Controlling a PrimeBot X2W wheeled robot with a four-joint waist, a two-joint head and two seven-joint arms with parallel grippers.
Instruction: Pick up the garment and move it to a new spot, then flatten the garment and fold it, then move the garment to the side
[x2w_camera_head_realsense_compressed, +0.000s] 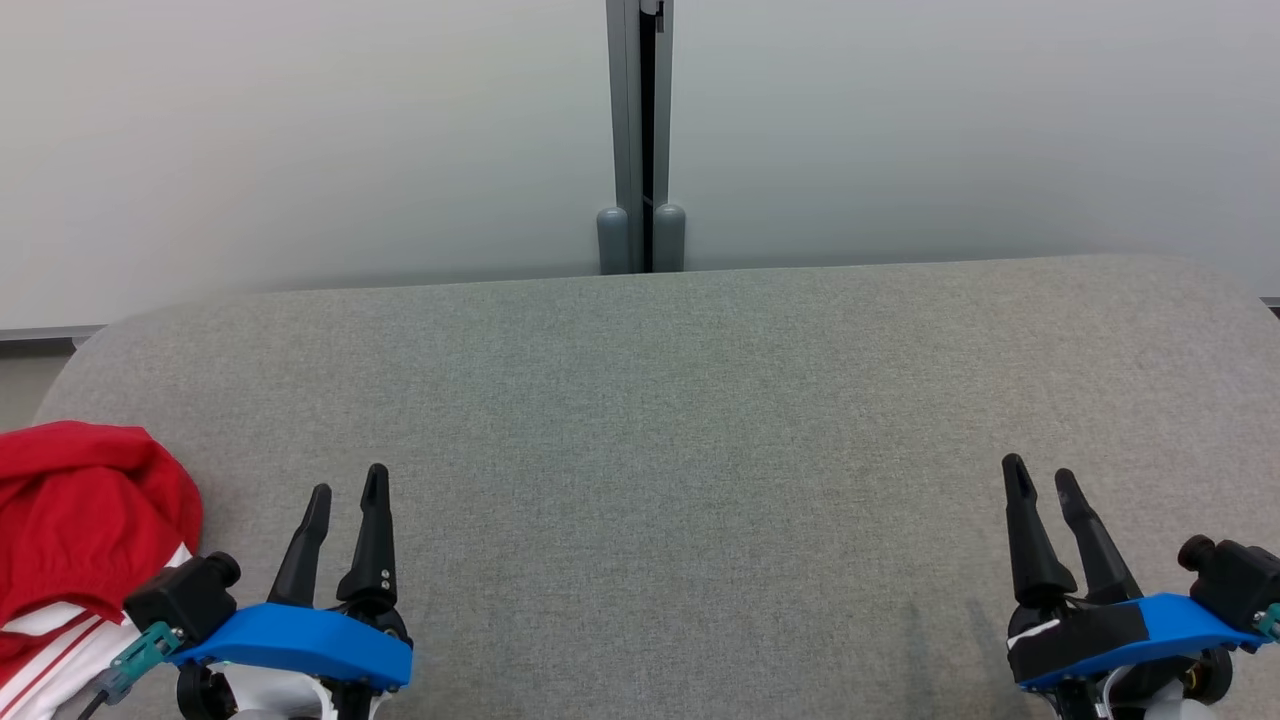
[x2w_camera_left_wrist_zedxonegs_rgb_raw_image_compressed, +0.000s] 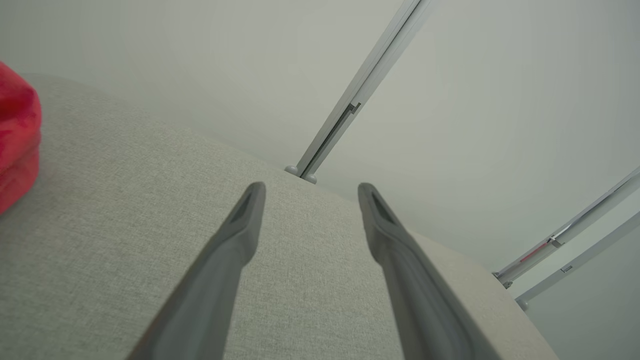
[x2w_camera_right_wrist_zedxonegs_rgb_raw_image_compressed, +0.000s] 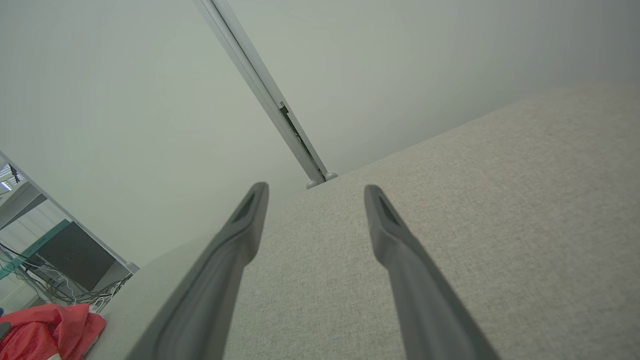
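We're on step 1, pick-up not begun: left claw & right claw gape wide, empty; next we reach left to the red garment at desk edge.

Probably lab: partition panels, cables

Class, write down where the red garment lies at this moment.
In the head view the red garment lies bunched at the left edge of the grey table, just left of the open left hand.
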